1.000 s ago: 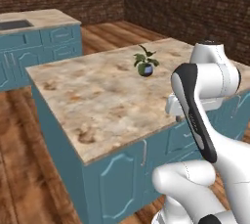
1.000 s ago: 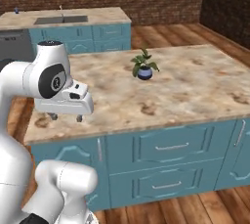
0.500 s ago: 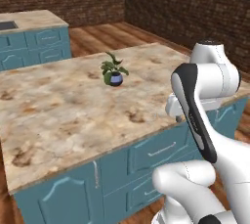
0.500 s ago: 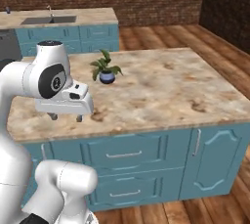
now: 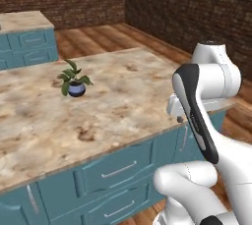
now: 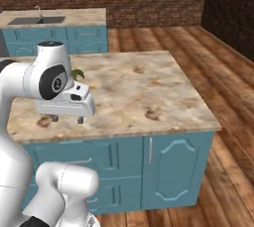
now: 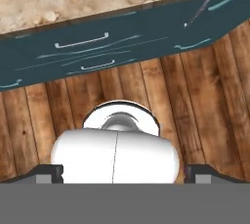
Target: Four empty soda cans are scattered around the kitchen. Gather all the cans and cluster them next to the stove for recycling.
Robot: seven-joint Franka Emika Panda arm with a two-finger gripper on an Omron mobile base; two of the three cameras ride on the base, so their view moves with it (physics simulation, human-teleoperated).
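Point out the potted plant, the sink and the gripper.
potted plant [image 5: 75,88], left base view, on its blue pot.
sink [image 6: 36,21], right base view, on its basin.
gripper [image 6: 67,119], right base view, midway between the fingertips.

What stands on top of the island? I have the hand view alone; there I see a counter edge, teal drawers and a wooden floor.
Observer: A small potted plant in a blue pot stands on the marble top of the island, away from the front edge.
Operator: Is there any other counter in the room?
Observer: Yes. In the right base view a second counter stands behind the island, in front of the brick wall, and a sink is set into it.
Operator: Where is the claw in relation to the island?
Observer: The claw hangs close to the island's front edge, well above the level of the top, open and empty.
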